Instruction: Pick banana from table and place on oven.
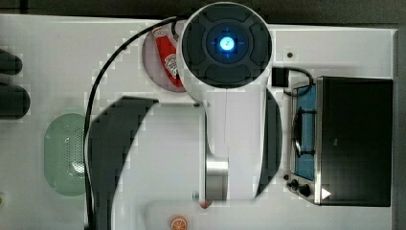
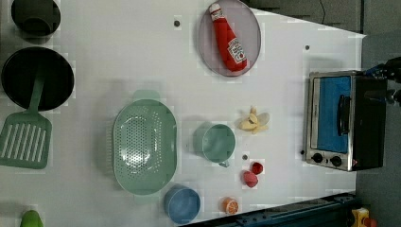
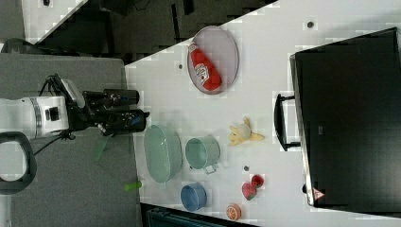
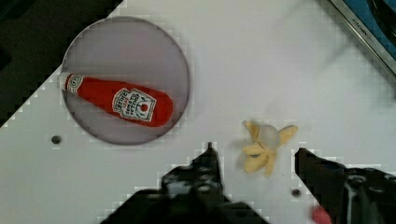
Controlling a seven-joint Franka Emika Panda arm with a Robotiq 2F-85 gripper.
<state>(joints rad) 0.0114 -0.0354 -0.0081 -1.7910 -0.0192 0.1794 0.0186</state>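
The banana (image 2: 254, 121) is a pale yellow, peeled-open toy lying on the white table (image 2: 118, 56), between the green cup (image 2: 217, 142) and the oven (image 2: 340, 120). In the right view, the banana (image 3: 243, 132) lies beside the oven's handle side. The oven (image 1: 354, 141) has a black top, a blue glass door and black knobs. My gripper (image 4: 256, 148) hangs open above the table, and in the wrist view the banana (image 4: 266, 147) appears between its two dark fingers (image 4: 210, 163). In the right view the gripper (image 3: 141, 113) is well above the table. In the top view my arm hides the banana.
A red ketchup bottle (image 2: 229, 40) lies on a grey plate (image 2: 250, 23). A green colander (image 2: 144, 142), a blue bowl (image 2: 182, 204), two strawberries (image 2: 250, 177) and an orange slice (image 2: 230, 205) lie near the cup. A black pan (image 2: 38, 78) and green spatula (image 2: 26, 137) sit at the left view's left.
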